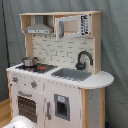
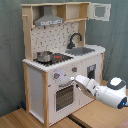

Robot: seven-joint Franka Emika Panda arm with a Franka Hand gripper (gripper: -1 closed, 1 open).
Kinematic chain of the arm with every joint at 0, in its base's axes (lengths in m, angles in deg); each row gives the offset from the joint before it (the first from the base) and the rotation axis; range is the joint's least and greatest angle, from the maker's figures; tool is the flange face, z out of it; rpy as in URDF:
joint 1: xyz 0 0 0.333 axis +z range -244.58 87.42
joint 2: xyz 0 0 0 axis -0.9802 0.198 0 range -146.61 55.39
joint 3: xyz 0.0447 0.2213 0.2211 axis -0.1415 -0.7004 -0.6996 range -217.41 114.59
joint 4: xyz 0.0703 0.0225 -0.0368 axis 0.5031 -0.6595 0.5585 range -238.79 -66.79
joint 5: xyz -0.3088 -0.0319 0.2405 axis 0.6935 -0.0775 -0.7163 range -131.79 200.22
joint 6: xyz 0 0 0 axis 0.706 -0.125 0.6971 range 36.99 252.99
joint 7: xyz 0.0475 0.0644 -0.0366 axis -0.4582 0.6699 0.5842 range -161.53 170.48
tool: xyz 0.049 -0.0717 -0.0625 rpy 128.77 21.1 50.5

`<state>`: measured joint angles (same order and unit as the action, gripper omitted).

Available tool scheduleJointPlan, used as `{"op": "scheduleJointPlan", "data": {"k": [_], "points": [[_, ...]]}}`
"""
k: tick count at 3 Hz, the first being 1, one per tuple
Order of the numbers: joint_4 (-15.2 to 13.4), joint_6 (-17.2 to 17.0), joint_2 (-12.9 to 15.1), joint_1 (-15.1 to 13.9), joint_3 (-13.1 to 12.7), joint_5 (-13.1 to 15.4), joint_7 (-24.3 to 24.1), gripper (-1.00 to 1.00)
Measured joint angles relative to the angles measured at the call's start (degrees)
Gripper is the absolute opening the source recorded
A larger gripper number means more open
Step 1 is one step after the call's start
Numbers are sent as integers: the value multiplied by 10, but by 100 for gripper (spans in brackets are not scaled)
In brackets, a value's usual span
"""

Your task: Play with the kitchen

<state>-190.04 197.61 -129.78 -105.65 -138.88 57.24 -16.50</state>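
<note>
The kitchen (image 1: pixel 60 85) (image 2: pixel 55 75) is a tall white and light-wood toy unit, seen in both exterior views. It has a black faucet (image 1: pixel 83 59) (image 2: pixel 75 38) over a grey sink (image 1: pixel 71 74) (image 2: pixel 81 51), and a stove (image 1: pixel 40 67) carrying a metal pot (image 1: pixel 29 61) (image 2: pixel 44 56). Lower down are knobs (image 2: pixel 57 76) and an oven door (image 1: pixel 27 107) (image 2: pixel 64 96). In the second exterior view my gripper (image 2: pixel 75 80) is held out in front of the front panel, just above the oven door's top right corner. In the first exterior view only a white part of the arm (image 1: pixel 17 123) shows, at the bottom left.
The upper cupboard door (image 2: pixel 100 12) (image 1: pixel 70 26) stands swung open. A range hood (image 1: pixel 38 28) (image 2: pixel 49 21) hangs over the stove. Grey curtains (image 2: pixel 10 50) hang behind the unit, and the floor (image 2: pixel 30 120) is light wood.
</note>
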Motion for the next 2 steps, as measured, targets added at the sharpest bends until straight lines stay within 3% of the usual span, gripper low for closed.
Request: {"op": "scheduleJointPlan", "data": {"k": [1, 2], "points": [[-32, -47, -1, 6, -2, 2, 18, 100], [-32, -66, -1, 15, -7, 1, -41, 100]]}}
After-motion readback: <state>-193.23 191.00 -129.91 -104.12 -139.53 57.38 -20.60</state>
